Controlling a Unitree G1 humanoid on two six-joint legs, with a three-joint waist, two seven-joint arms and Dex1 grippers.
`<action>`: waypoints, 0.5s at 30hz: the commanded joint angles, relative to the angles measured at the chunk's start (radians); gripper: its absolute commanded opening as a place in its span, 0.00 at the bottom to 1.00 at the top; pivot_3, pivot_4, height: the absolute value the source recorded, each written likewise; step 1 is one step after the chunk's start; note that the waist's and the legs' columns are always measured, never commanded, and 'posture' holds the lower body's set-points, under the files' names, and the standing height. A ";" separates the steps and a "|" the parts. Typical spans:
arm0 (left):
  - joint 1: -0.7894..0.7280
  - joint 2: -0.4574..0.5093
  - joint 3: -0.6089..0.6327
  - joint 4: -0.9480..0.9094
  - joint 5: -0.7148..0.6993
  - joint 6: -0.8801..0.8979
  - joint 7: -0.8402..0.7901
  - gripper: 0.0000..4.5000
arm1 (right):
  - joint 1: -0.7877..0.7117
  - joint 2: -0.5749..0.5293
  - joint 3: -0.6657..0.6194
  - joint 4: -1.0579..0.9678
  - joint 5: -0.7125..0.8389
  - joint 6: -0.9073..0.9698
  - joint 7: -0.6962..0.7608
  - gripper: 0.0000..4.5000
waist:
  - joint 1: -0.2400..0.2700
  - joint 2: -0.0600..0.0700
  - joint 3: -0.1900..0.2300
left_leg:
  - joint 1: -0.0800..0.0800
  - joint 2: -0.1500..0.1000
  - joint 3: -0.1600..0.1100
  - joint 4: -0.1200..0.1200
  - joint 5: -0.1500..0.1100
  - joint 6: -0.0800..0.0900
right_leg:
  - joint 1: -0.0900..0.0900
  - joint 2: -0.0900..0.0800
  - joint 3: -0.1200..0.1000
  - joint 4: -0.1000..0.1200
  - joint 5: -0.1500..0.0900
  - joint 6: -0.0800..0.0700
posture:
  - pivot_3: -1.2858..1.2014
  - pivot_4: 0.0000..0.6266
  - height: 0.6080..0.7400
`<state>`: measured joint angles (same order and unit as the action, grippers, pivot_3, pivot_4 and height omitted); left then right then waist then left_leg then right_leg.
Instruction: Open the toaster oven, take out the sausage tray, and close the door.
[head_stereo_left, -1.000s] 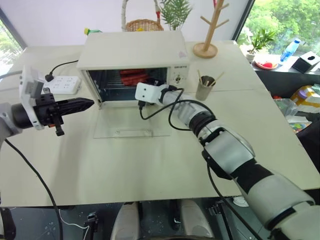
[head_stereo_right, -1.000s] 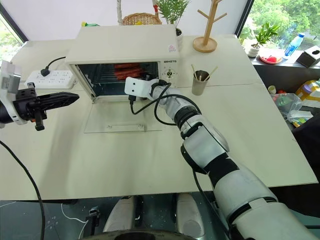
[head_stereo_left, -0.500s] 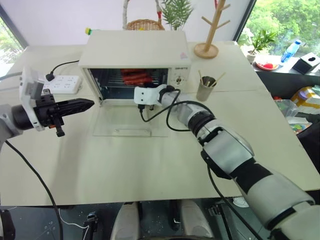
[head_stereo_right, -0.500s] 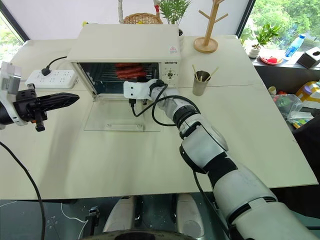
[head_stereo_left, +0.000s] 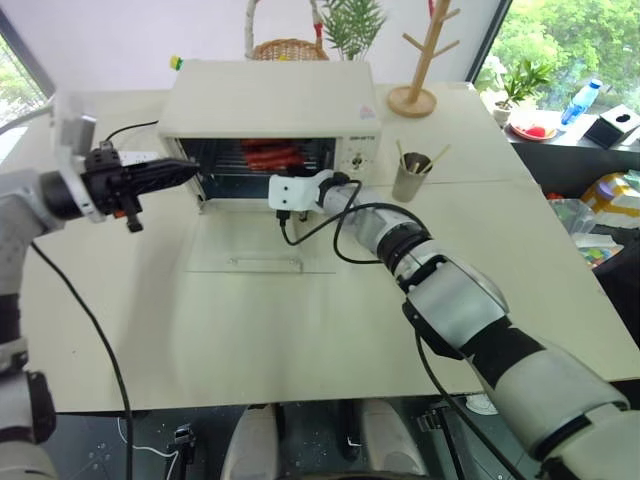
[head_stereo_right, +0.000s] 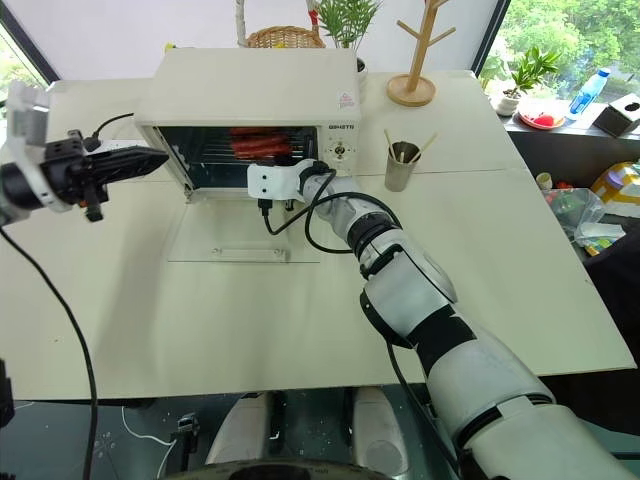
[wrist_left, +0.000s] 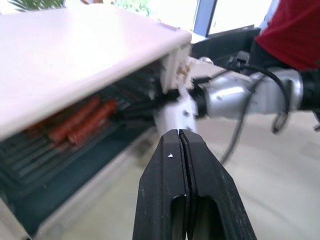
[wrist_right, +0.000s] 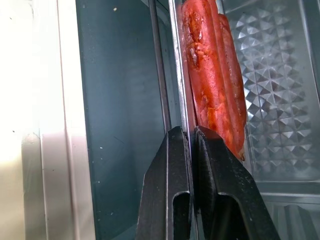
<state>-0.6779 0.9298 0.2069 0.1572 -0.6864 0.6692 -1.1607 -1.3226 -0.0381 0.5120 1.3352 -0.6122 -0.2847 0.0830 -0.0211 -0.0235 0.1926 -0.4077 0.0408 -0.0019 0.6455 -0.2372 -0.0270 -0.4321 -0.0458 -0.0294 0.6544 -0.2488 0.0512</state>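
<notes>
The cream toaster oven stands at the back of the table. Its glass door lies open, flat on the tabletop. Inside, reddish sausages lie on the sausage tray. My right gripper reaches into the oven mouth, and its black fingers are shut on the tray's thin metal front rim, right beside the sausages. From the head, my right wrist block hides those fingers. Raised at the oven's front left corner, my left gripper is shut and holds nothing.
A power strip with a plugged cable lies left of the oven. Right of the oven stand a cup of sticks and a wooden peg tree. A wicker basket sits behind the oven. A person's red garment shows beyond the table.
My left arm has risen and moved in toward the oven's front left corner. My right hand stays at the oven mouth, and its wrist has rolled a little.
</notes>
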 joint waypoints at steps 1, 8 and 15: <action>-0.115 -0.031 -0.052 0.135 0.091 -0.090 -0.016 0.00 | -0.006 0.012 -0.019 -0.040 0.019 -0.029 -0.002 0.02 | -0.001 0.000 0.000 | 0.000 0.000 0.000 0.000 0.000 0.000 | 0.000 0.000 0.000 0.000 0.000 0.000 | 0.52 0.24 1.00; -0.289 -0.105 -0.112 0.382 0.214 -0.213 -0.049 0.00 | -0.009 0.013 -0.023 -0.060 0.022 -0.044 -0.006 0.02 | -0.010 0.000 0.000 | 0.000 0.000 0.001 0.000 0.000 0.000 | -0.001 0.000 0.000 0.000 0.000 0.000 | 0.52 0.24 1.00; -0.379 -0.138 -0.125 0.534 0.299 -0.303 -0.078 0.00 | -0.001 0.015 -0.023 -0.089 0.023 -0.064 -0.004 0.02 | -0.021 0.000 0.000 | -0.001 0.000 0.001 0.000 0.000 0.000 | -0.001 0.000 0.000 0.000 0.000 0.000 | 0.52 0.24 1.00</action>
<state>-1.0244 0.7851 0.0753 0.6791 -0.4059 0.3988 -1.2323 -1.3105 -0.0350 0.5117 1.3098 -0.6149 -0.3123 0.0924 -0.0420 -0.0238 0.1926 -0.4087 0.0408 -0.0011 0.6456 -0.2371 -0.0271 -0.4329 -0.0459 -0.0291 0.6545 -0.2486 0.0515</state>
